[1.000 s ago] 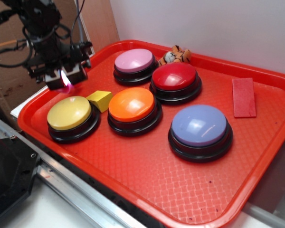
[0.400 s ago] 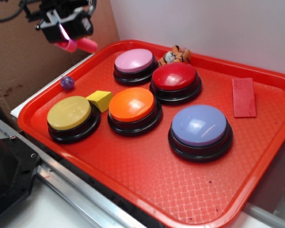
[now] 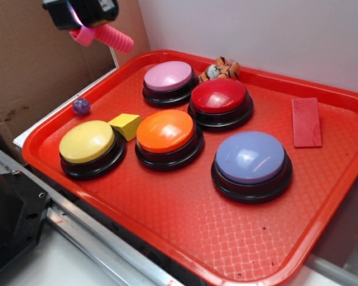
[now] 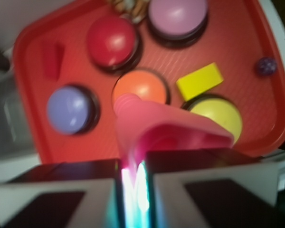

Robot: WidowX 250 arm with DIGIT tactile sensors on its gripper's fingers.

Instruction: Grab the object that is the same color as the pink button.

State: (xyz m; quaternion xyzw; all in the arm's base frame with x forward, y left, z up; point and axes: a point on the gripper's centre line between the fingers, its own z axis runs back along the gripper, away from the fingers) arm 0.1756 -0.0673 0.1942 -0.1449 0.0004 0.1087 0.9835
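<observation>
My gripper is high above the tray's far left corner, shut on the pink bolt toy. The bolt's ribbed shaft sticks out to the right of the jaws. In the wrist view the bolt fills the middle, pinched by its flat head between the two jaws of my gripper. The pale pink dome button sits on its black base at the back of the red tray, and shows in the wrist view at the top.
On the tray stand a red button, an orange button, a yellow button and a lavender-blue button. A yellow block, a purple ball, a red flat piece and a tiger toy also lie there.
My gripper has risen from the tray's left side with the pink bolt in it, up toward the frame's top. The purple ball it had hidden now shows on the tray.
</observation>
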